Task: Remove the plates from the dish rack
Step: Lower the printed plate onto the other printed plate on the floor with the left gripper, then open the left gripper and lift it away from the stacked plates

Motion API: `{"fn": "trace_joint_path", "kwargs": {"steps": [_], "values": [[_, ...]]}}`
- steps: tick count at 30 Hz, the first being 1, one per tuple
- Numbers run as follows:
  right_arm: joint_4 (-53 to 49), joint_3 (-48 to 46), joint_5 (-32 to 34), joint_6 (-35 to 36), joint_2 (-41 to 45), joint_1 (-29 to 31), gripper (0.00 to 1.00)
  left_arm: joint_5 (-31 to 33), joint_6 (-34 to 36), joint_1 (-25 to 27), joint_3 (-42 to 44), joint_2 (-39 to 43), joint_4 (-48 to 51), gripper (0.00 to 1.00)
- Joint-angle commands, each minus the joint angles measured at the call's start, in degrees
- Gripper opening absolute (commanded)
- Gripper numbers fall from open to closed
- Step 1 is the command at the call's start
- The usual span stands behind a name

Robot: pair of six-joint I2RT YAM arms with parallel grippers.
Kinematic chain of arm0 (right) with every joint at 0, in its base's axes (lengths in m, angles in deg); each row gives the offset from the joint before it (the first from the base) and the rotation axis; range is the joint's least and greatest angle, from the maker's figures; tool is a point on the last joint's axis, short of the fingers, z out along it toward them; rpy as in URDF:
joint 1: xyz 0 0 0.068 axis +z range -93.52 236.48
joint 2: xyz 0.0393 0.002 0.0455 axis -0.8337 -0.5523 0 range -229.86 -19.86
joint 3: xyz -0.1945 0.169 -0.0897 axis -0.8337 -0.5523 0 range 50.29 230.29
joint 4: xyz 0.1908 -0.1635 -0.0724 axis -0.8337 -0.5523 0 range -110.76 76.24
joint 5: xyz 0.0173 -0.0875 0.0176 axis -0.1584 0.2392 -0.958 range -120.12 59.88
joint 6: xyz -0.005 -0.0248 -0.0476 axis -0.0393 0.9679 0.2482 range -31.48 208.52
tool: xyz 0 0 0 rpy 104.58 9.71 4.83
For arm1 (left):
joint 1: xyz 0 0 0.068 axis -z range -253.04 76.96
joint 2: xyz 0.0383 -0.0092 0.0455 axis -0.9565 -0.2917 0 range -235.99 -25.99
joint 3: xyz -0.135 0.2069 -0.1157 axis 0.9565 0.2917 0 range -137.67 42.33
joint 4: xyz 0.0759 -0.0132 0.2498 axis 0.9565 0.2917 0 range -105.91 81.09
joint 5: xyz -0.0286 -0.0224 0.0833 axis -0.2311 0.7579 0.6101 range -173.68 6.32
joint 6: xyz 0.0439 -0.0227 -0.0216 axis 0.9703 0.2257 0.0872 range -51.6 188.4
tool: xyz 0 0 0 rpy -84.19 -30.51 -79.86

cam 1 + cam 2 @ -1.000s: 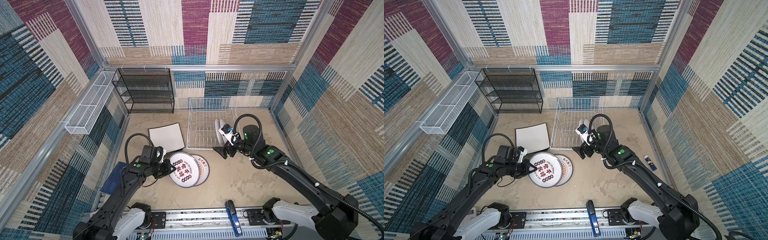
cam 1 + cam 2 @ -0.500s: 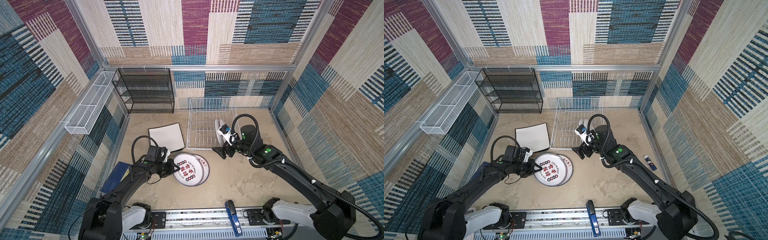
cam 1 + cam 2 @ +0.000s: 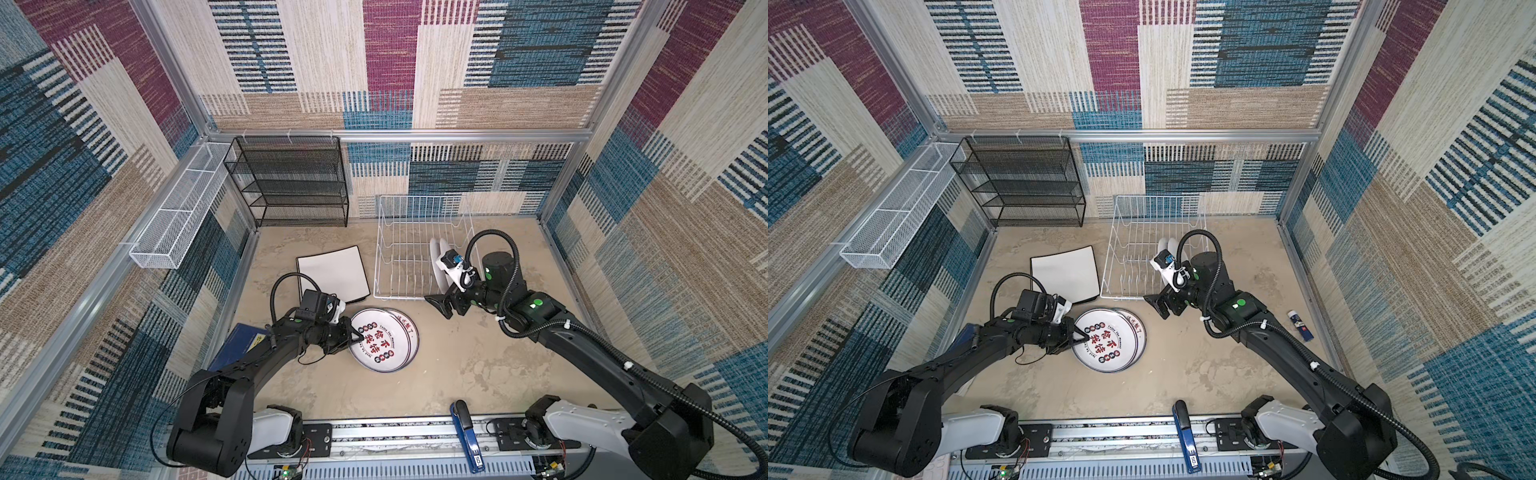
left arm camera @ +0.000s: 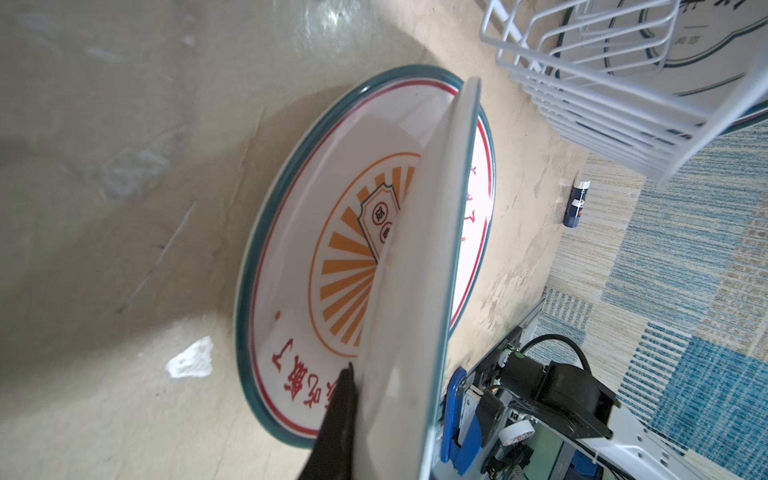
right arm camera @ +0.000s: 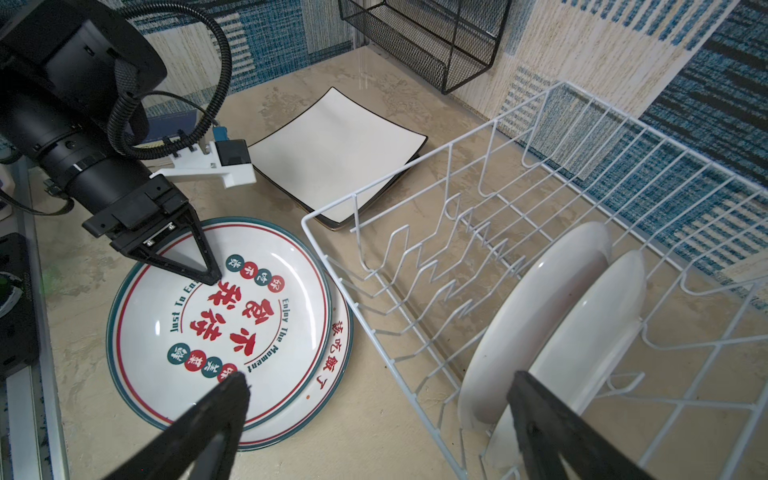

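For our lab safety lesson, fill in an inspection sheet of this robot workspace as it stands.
Surface: beige table, mottled; no spill seen.
Job's things: rack holds two upright plates; square plates stacked beside it; top plate rests tilted on sunburst plate.
Clutter: blue stapler, blue tube, blue book.
Grippers: left gripper shut on top plate's rim; right gripper open, empty, near rack.
Cables: hoses loop over both wrists, unsnagged.
Surroundings: black shelf, white basket, woven walls.
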Motion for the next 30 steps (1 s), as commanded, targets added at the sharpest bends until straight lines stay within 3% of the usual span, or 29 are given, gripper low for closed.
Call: {"fn": "trace_joint_path", "kwargs": {"steps": [1, 6, 10, 15, 30], "values": [[3.3, 0.1, 0.5, -1.2, -0.2, 0.1, 0.99, -2.7, -0.6, -0.1, -0.9, -0.1, -1.6, 0.23], [3.9, 0.1, 0.7, -1.1, -0.5, 0.1, 0.99, 0.0, 1.4, 0.0, -3.3, 0.1, 3.4, 0.45], [3.6, 0.1, 0.7, -1.1, -0.5, 0.1, 0.99, 2.4, 2.5, 0.0, -4.7, -0.2, 6.9, 0.53], [3.6, -0.1, 0.9, -1.1, -0.5, 0.1, 0.99, 6.2, 4.2, 0.1, -6.7, -0.8, 11.2, 0.57], [7.5, -0.8, 6.2, -4.5, -0.1, 0.1, 0.99, 6.7, 5.5, 2.3, -11.4, -6.4, 12.1, 0.62]]}}
